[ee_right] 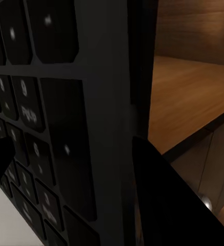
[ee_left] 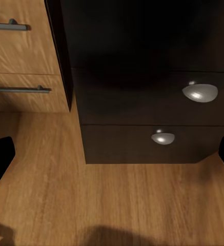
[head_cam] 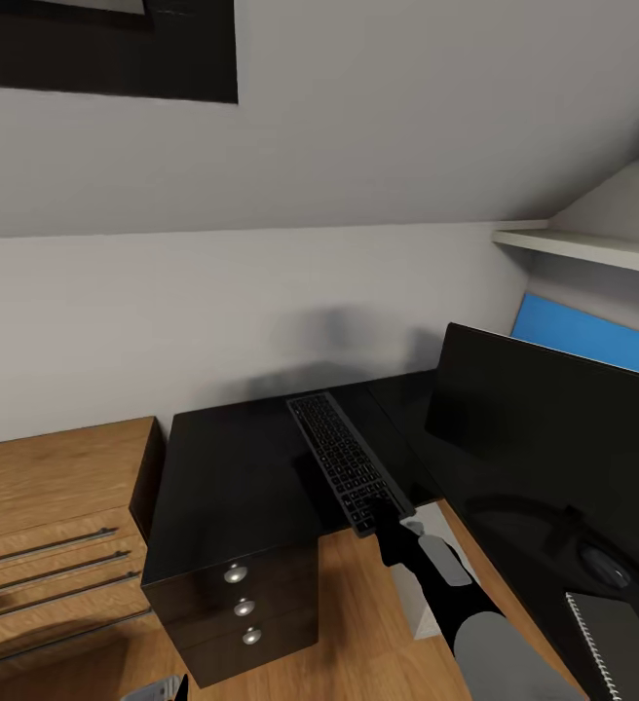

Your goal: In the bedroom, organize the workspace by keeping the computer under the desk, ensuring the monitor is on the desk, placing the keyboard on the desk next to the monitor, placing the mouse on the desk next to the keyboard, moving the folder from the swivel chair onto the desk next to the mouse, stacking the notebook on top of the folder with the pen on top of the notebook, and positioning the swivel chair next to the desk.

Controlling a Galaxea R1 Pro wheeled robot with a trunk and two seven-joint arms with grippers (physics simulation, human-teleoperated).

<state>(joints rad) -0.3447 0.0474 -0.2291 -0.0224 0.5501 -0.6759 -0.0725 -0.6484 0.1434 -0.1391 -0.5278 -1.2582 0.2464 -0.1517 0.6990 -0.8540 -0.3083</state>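
Gripping: right pincer was clamped on keyboard near end, mid-frame
Left pincer: fingers apart
Keyboard: lay on black surface

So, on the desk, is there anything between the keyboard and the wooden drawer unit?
No. In the head view, only bare black desk top lies between the keyboard and the wooden drawer unit.

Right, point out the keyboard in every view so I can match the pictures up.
Head view: the keyboard lies lengthwise across the middle of the black desk, its near end in the right gripper.
Left wrist view: keyboard not in it.
Right wrist view: the keyboard is close up between the gripper's fingers.
Shared landmark: the silver drawer knobs.
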